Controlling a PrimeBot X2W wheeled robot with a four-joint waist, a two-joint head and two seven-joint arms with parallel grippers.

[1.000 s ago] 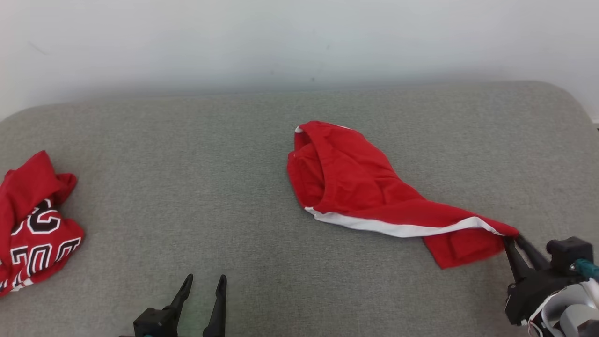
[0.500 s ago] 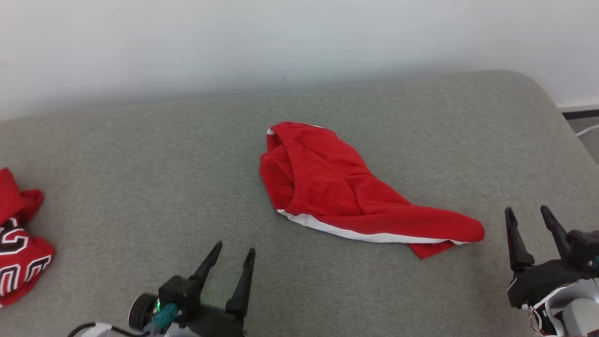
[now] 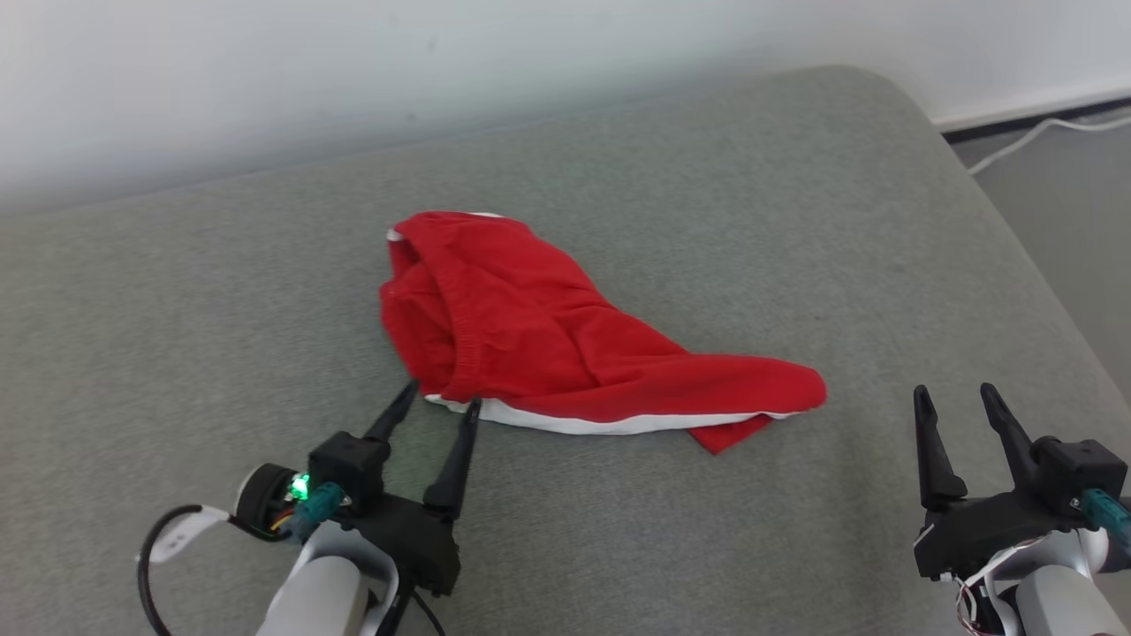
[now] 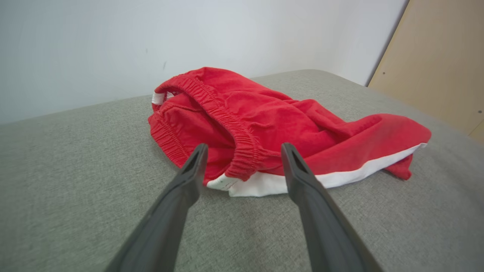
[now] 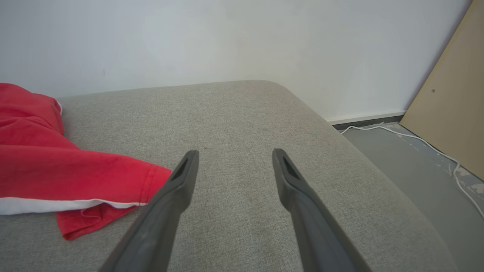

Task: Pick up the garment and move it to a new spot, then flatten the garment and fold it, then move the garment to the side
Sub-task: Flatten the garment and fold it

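A pale wall (image 3: 265, 71) backs a grey fabric cushion (image 3: 795, 221) with a rounded far right corner. On it, about midway between the far and near edges, lies the garment (image 3: 548, 344), a pair of red shorts with a gathered elastic waistband and white trim along its near side. It rests crumpled rather than flat. The open waistband sits at its left end, and one narrowing leg trails toward the cushion's right edge, a small red flap tucked beneath its tip. The left claw (image 3: 445, 394) is at the garment's near left corner, fingers spread apart and holding nothing. In the left wrist view its tips (image 4: 245, 145) frame the waistband end and the white trim, though whether they touch the cloth cannot be told. The right claw (image 3: 954, 389) hovers near the cushion's near right corner, likewise spread and empty, and stands apart from the leg tip. Beyond the right edge a white cable (image 5: 397, 132) runs across the grey floor (image 5: 408, 170) toward a leaning wooden board (image 5: 453, 105).
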